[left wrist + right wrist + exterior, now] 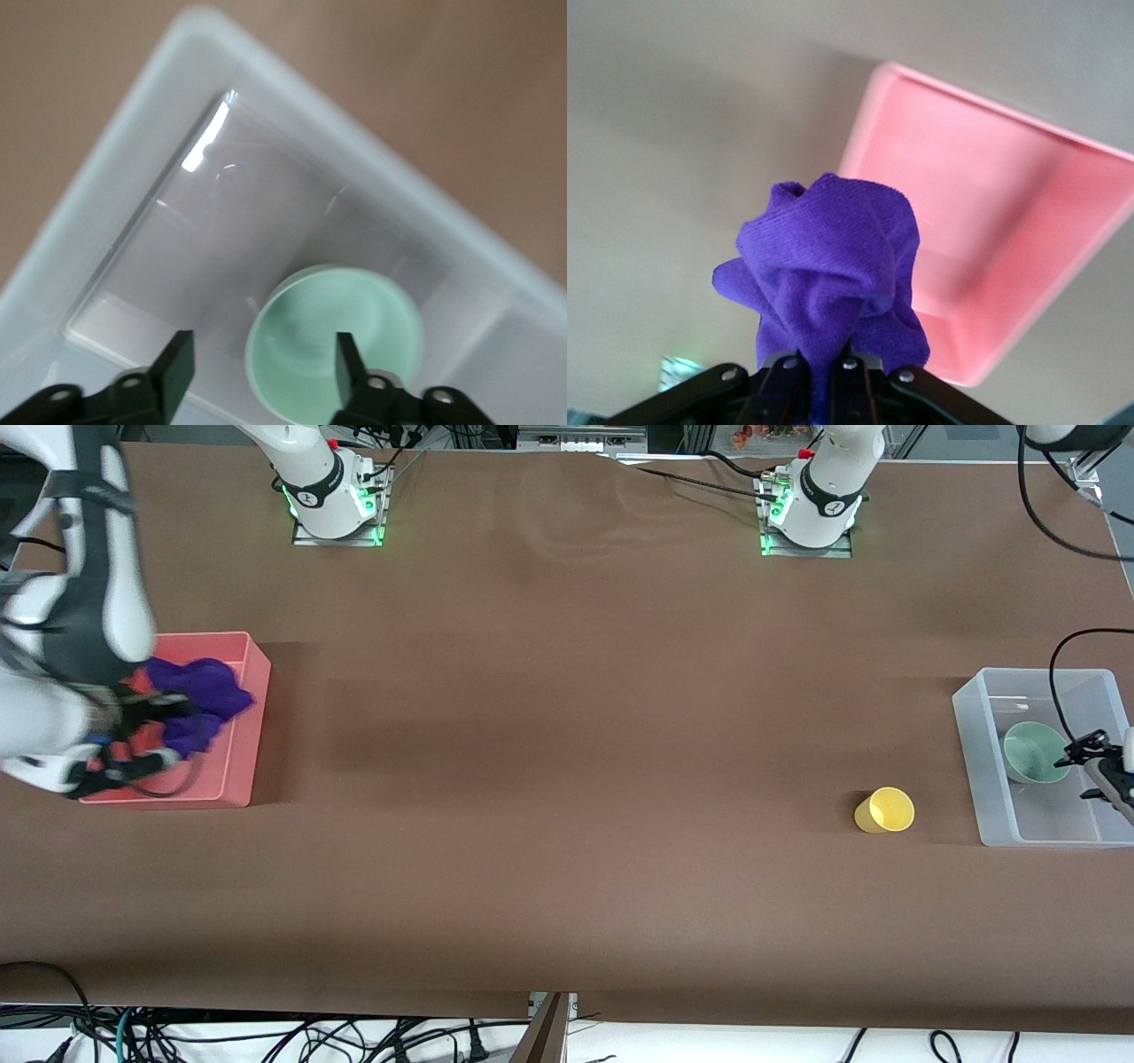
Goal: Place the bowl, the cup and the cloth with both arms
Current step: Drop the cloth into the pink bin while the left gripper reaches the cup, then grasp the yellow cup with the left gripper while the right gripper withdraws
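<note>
Hanging over the pink bin [252, 717], right gripper [819, 372] is clamping the cloth [828, 261], not dropped yet. Bowl [1032, 751] is sitting in clear bin [988, 779]; left gripper [257, 359] is hovering w/ fingers apart. Cup [884, 810] is waiting on table [567, 779] beside clear bin.

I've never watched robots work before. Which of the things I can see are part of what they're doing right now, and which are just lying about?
Part of the job:
- purple cloth, held by the right gripper over the pink bin
- green bowl in the clear bin, under the open left gripper
- yellow cup on the table, beside the clear bin

Just lying about:
- cables at the table's near edge
</note>
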### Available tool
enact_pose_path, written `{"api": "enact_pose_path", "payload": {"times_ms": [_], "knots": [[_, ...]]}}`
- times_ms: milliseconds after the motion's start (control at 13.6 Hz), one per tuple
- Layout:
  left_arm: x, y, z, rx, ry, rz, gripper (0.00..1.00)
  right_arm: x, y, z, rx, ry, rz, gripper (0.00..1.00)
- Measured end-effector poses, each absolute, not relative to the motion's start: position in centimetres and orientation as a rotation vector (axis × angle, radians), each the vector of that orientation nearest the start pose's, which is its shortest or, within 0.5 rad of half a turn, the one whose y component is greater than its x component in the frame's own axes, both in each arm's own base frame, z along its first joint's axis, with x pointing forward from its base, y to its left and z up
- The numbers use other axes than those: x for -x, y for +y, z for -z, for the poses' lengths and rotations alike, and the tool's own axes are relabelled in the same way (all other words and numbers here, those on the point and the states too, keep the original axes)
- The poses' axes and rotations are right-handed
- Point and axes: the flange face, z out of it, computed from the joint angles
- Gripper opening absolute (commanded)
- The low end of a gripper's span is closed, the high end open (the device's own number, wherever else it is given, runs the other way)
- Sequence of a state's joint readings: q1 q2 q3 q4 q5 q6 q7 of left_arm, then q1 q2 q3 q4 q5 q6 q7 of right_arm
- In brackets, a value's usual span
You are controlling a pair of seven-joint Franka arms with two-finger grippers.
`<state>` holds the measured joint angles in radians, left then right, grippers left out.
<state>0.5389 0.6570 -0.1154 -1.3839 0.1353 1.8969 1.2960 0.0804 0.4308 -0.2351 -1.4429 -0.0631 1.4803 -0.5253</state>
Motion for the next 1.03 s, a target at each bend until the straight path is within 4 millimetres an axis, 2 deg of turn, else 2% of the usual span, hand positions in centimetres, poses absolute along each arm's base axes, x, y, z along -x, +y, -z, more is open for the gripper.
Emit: {"api": "enact_pose_path", "payload": {"times_ms": [73,147,220,294,367,440,514,587,661,734,807,954,1028], "knots": [[-64.2,28.5,-34.6,2.91,1.35,-0.24,1.0,-62.6,-11.6,-41.5,3.027,-0.597,-0.683,0.0],[-64.8,25.2,-37.0,2.932,1.276,-0.261,1.0,-62.1,-14.0,-40.0,3.014,-0.599,-0.71,0.0],[-65.6,21.9,-38.5,2.952,1.188,-0.267,1.0,-61.5,-15.3,-38.2,3.003,-0.59,-0.739,0.0],[-66.4,18.7,-38.9,2.979,1.079,-0.277,1.0,-61.0,-15.8,-36.3,2.993,-0.584,-0.765,0.0],[-67.0,15.6,-38.2,3.011,0.958,-0.298,0.99,-60.7,-15.9,-34.3,2.987,-0.588,-0.778,0.0],[-67.3,13.0,-36.9,3.041,0.831,-0.334,0.97,-60.3,-15.9,-32.4,2.985,-0.595,-0.783,0.63],[-67.6,10.8,-34.9,3.065,0.7,-0.373,0.94,-59.9,-15.9,-31.0,2.984,-0.598,-0.787,0.99],[-68.0,9.4,-32.6,3.083,0.582,-0.38,0.9,-59.6,-15.8,-30.1,2.985,-0.599,-0.785,1.0],[-68.5,8.7,-30.0,3.11,0.481,-0.363,0.84,-59.7,-15.9,-30.0,2.991,-0.6,-0.773,1.0],[-68.8,8.5,-27.7,3.146,0.381,-0.355,0.69,-60.0,-15.8,-30.7,3.001,-0.602,-0.747,1.0],[-68.9,8.5,-25.8,3.175,0.283,-0.358,0.5,-60.5,-15.6,-32.2,3.012,-0.603,-0.702,1.0],[-69.3,8.3,-23.4,3.189,0.172,-0.337,0.04,-61.3,-14.4,-36.9,3.004,-0.593,-0.606,1.0],[-69.4,8.3,-22.7,3.19,0.149,-0.329,0.0,-61.7,-13.2,-40.1,2.99,-0.59,-0.571,1.0]]}}
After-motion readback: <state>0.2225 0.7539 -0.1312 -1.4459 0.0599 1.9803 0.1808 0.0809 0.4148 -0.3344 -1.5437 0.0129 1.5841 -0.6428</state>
